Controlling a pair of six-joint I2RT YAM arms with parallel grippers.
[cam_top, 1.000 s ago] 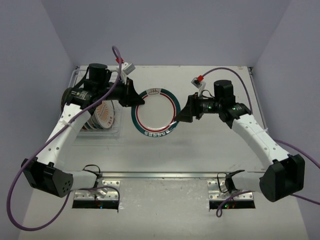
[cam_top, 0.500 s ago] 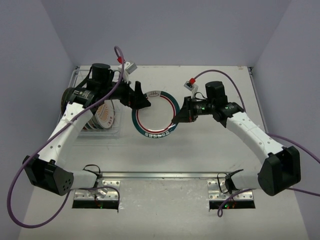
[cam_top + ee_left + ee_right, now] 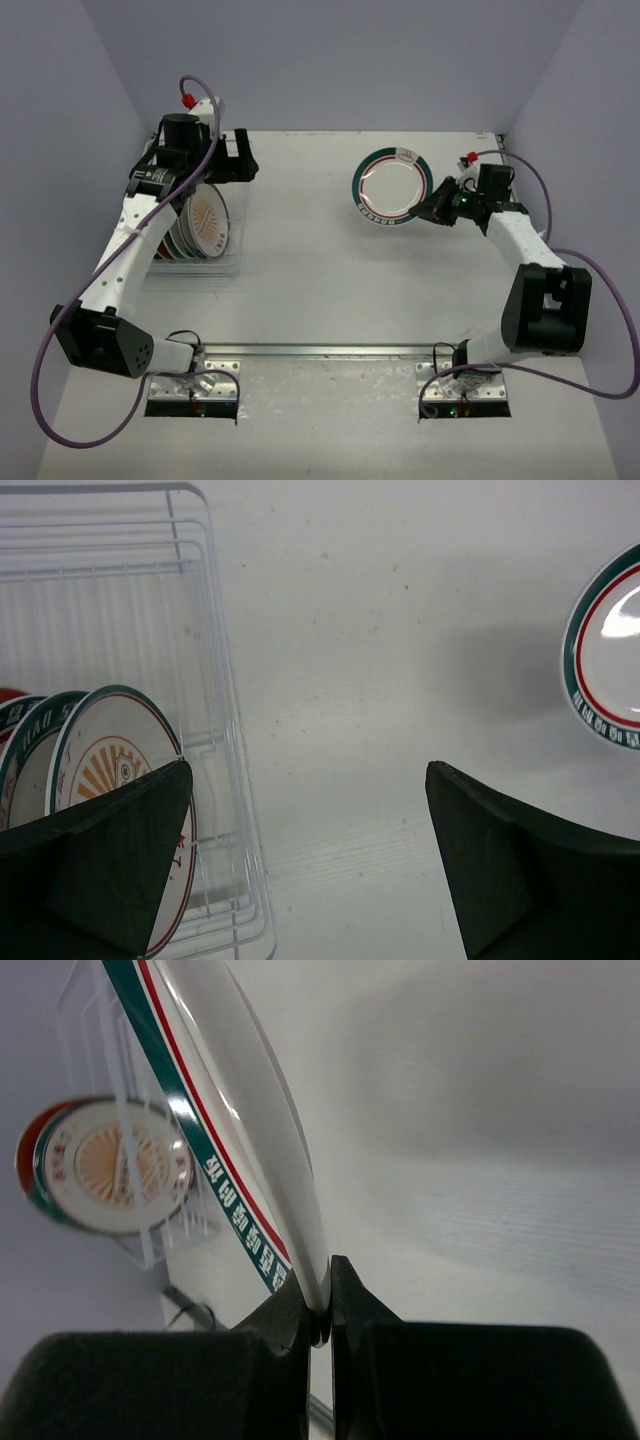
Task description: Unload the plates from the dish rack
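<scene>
Right wrist view: the right hand (image 3: 320, 1310) is clamped on the rim of the green-and-red plate (image 3: 240, 1150), tilted over the desk's (image 3: 330, 290) far right. The left hand (image 3: 310, 780) gapes wide, empty, above the rack's (image 3: 222, 710) edge. Plates behind the sunburst plate (image 3: 115, 755) are mostly hidden.

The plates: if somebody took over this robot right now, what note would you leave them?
Left gripper: open, empty, beside the dish rack.
Right gripper: shut on the green-rimmed plate, holding it tilted by its edge over the table, right side.
Rack: orange sunburst plate and at least two more stand inside.
Done: one plate out, not yet set down.
Left: put it down, then unload the rest.
</scene>
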